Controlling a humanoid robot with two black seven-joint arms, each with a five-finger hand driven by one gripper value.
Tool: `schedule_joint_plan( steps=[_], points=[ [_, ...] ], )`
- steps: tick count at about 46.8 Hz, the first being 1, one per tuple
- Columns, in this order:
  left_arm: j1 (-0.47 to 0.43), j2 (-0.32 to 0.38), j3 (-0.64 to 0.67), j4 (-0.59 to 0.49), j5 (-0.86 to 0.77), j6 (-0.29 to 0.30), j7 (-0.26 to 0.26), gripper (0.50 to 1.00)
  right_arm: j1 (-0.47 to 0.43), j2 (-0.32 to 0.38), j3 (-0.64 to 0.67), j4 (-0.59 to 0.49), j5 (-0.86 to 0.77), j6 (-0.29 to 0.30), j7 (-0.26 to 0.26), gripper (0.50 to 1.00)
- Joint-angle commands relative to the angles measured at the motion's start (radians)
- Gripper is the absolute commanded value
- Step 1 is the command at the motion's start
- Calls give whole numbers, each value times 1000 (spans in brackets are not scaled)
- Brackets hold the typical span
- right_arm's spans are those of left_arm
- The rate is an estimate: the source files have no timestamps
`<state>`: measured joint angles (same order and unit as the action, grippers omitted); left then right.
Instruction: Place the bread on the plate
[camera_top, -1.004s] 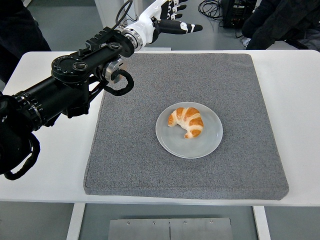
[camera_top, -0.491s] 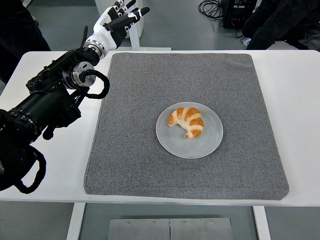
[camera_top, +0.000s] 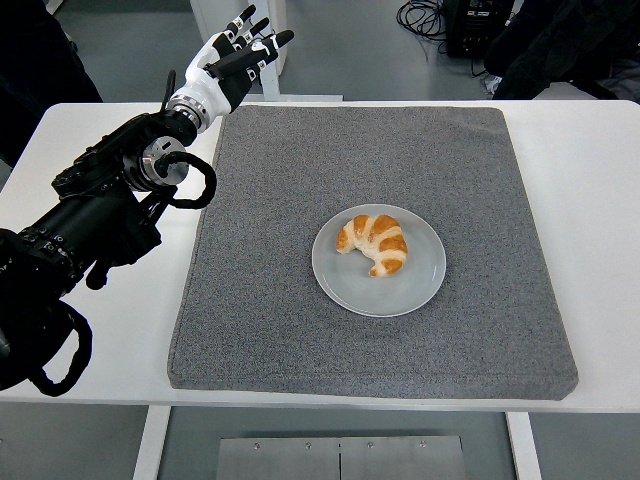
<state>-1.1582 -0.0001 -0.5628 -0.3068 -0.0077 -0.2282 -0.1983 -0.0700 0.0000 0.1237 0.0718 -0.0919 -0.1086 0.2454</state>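
Note:
A golden croissant (camera_top: 375, 241) lies on a pale grey round plate (camera_top: 420, 285) near the middle of the grey mat (camera_top: 300, 200). My left hand (camera_top: 236, 58) is white and black, held up over the mat's far left corner, fingers spread and empty, well away from the plate. The black left arm (camera_top: 100, 210) runs from the left edge. The right arm is out of view.
The mat covers most of the white table (camera_top: 590, 200). A person in dark clothes shows at the top right (camera_top: 560, 40) and another dark figure at the top left (camera_top: 40, 60). Cables lie on the floor behind the table.
My left arm has pulled back to the left, from above the mat's far middle to its far left corner, then dropped slightly. The croissant and plate have not moved.

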Motion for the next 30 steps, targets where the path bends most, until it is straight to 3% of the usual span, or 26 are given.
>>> schedule_joint_plan(
  steps=[1,30],
  points=[
    [2,0,0,0,2,0,-1,986,4,0,1,0,0,-2,0,1000],
    [5,0,1,0,2,3,-4,986,4,0,1,6,0,-3,0,1000]
  ],
)
